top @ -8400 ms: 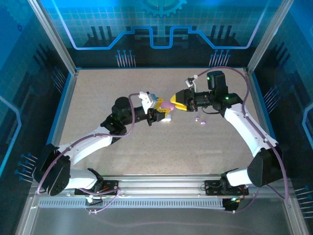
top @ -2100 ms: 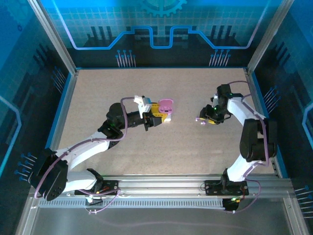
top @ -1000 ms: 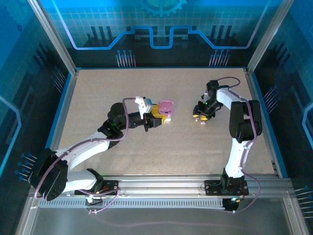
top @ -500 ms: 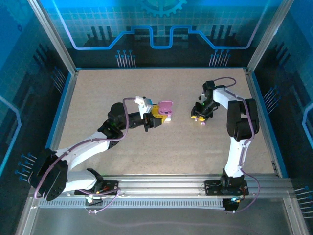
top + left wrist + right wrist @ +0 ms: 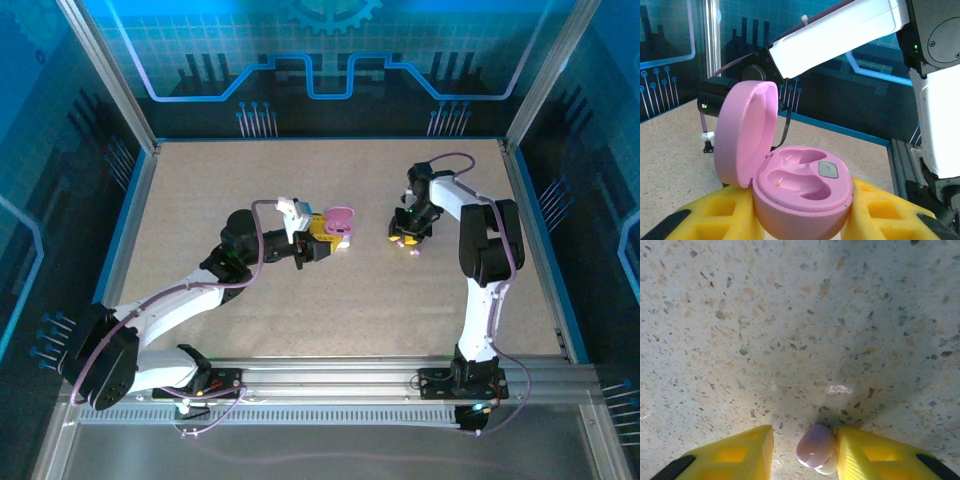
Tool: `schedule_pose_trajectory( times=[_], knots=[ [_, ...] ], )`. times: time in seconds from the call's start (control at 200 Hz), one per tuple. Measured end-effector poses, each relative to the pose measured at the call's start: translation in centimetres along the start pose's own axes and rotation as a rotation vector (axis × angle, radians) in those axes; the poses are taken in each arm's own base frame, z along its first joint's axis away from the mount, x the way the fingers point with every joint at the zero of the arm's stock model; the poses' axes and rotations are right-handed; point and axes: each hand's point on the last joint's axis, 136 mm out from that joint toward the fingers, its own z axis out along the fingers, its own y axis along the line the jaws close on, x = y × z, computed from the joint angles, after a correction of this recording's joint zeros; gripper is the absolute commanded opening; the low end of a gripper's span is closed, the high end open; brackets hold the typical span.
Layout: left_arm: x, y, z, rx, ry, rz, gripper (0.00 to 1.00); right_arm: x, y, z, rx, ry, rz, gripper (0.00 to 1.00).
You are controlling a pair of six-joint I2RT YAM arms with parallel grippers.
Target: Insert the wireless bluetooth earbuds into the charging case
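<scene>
We see the L hand (image 5: 326, 240) near mid-tabletop, its yellow fingers (image 5: 715, 215) clamped on either side of a pink oval plastic charging case (image 5: 801, 187). The case sits upright betw. the pads. Its hinged lid (image 5: 742, 132) stands open at the left of the L wrist view. Two moulded wells face up, w/ a small grey patch beside them. From above, the case shows at the far tip of the L hand, lid raised.

The R hand (image 5: 402, 234) is well apart from the case, off to its right, pointing down at the speckled beige tabletop (image 5: 250, 180). In the R wrist view this hand is low over the surface w/ jaws partly open. A small purple plastic earbud (image 5: 815, 446) lies on the tabletop betw. the two yellow fingers. It touches the finger at picture right (image 5: 875, 457) and has a gap to the one at picture left, so it's not pinched from both sides. A paler bit shows at the bud's near edge; we can't tell what it is.
</scene>
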Motion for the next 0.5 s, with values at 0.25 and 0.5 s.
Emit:
schedule_pose_trajectory(
  times=[0.25, 0.5],
  knots=[
    [0.01, -0.01, 0.0, 0.0, 0.0, 0.0, 0.33, -0.07, -0.08, 0.06, 0.062, 0.009, -0.032, 0.35],
    [0.01, -0.01, 0.0, 0.0, 0.0, 0.0, 0.33, -0.13, -0.34, 0.11, 0.101, 0.023, -0.039, 0.3]
  ],
)
